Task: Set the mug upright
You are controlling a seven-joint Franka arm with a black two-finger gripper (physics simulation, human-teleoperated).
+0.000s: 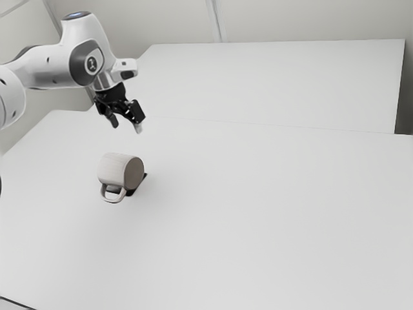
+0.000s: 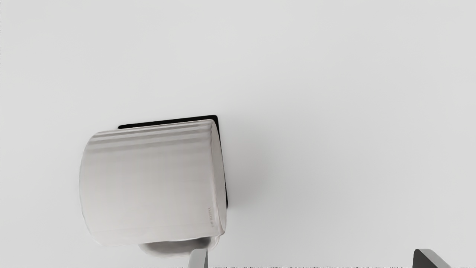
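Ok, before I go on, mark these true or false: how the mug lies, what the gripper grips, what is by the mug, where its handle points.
The mug lies on its side. True.
The gripper is shut on the mug. False: it is open, above the mug.
Something flat and black shows at the mug's edge. True.
The handle points straight up. False: it juts sideways, toward the exterior camera.
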